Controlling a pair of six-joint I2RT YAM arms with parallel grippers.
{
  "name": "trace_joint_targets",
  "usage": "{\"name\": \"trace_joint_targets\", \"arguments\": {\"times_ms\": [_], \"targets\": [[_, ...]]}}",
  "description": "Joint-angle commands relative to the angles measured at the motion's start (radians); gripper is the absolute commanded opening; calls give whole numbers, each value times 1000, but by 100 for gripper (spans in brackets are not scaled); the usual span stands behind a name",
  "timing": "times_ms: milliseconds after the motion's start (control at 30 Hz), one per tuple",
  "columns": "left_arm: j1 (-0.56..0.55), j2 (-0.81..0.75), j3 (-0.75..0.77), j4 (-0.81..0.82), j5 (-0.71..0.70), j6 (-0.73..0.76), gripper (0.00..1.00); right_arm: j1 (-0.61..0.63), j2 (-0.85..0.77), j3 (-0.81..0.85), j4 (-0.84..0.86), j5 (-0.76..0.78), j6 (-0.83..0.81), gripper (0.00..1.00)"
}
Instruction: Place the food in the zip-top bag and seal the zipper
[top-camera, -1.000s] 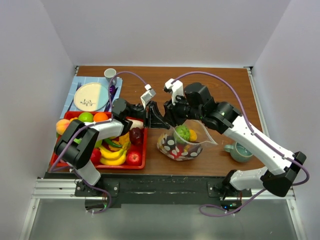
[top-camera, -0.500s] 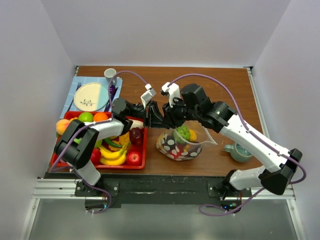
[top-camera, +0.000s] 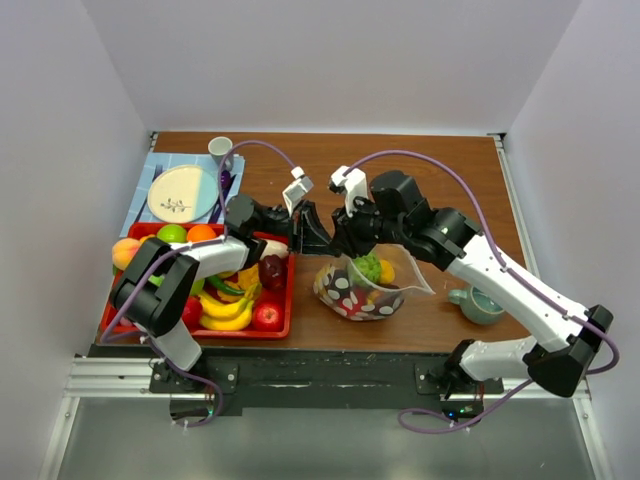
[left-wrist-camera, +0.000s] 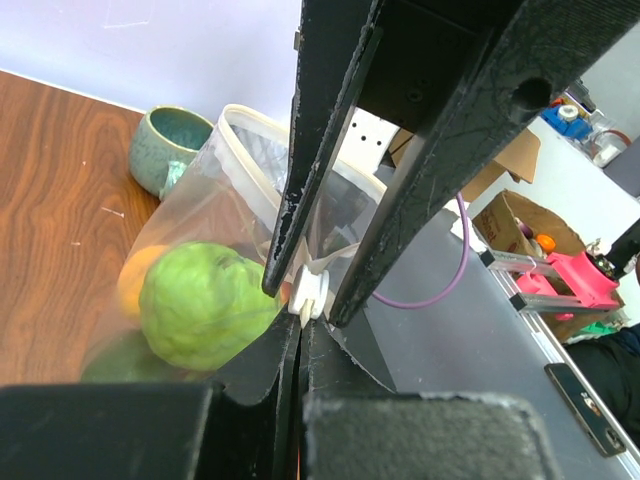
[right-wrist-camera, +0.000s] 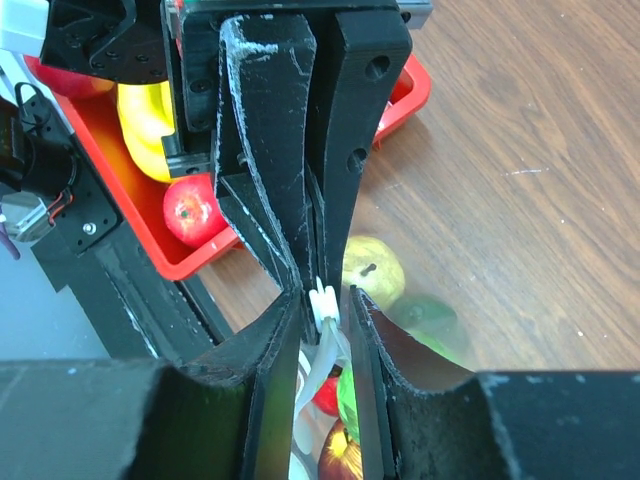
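Observation:
The clear polka-dot zip-top bag (top-camera: 358, 292) lies on the table mid-front, with a green fruit (left-wrist-camera: 200, 305), an orange (left-wrist-camera: 135, 282) and other food inside. Its mouth (left-wrist-camera: 255, 140) gapes. My left gripper (left-wrist-camera: 300, 325) is shut on the bag's zipper edge, just behind the white zipper slider (left-wrist-camera: 307, 295). My right gripper (right-wrist-camera: 322, 298) faces it. Its two fingers stand either side of the slider (right-wrist-camera: 322, 310) with small gaps, open. In the top view both grippers meet above the bag's left corner (top-camera: 325, 243).
A red tray (top-camera: 290, 300) at front left holds bananas (top-camera: 228, 312), red apples (right-wrist-camera: 193, 210) and other fruit. A teal mug (top-camera: 480, 303) stands right of the bag. A plate (top-camera: 182, 192) and a cup (top-camera: 221, 150) sit on a blue mat at back left.
My right gripper's fingers have narrowed around the zipper slider, and the right arm has shifted slightly. The left gripper keeps its hold.

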Motion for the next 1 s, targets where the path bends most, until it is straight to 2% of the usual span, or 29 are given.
{"name": "trace_joint_targets", "arguments": {"times_ms": [0, 300, 967], "targets": [[4, 1, 42, 597, -15, 5, 0, -8, -32, -9, -4, 2, 2, 28], [9, 13, 48, 597, -26, 5, 0, -15, -52, -29, 7, 18, 11, 15], [76, 70, 51, 595, -140, -16, 0, -17, -113, -95, 7, 112, 48, 12]]}}
